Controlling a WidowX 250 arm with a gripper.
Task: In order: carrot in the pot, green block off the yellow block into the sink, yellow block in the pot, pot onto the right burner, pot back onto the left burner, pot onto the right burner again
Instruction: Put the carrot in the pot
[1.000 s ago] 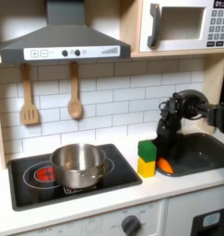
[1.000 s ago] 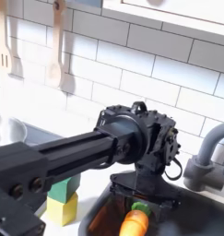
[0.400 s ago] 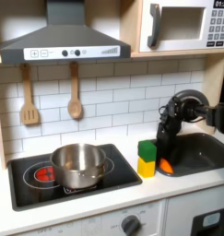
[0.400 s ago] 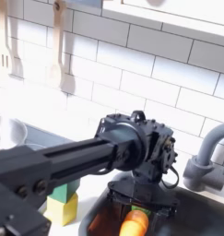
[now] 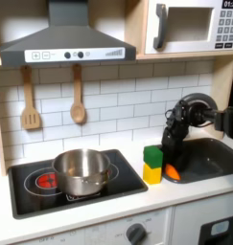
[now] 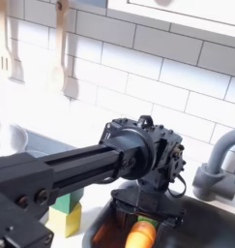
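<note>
Already poised over the toy sink (image 5: 212,158), the robot arm's gripper (image 6: 145,215) hangs just above the carrot (image 6: 140,234), which lies at the basin's near edge, seen in the first exterior view (image 5: 172,172) beside the stacked blocks. The jaws are open; nothing appears lifted. The green block (image 5: 153,156) sits squarely on the yellow block (image 5: 152,173) on the counter between sink and stove. The pot (image 5: 81,170) stands on the burner at the first exterior view's left, apparently empty. The first step, collecting the carrot, looks to be in hand; the next move calls for a short descent and a firm close around it.
</note>
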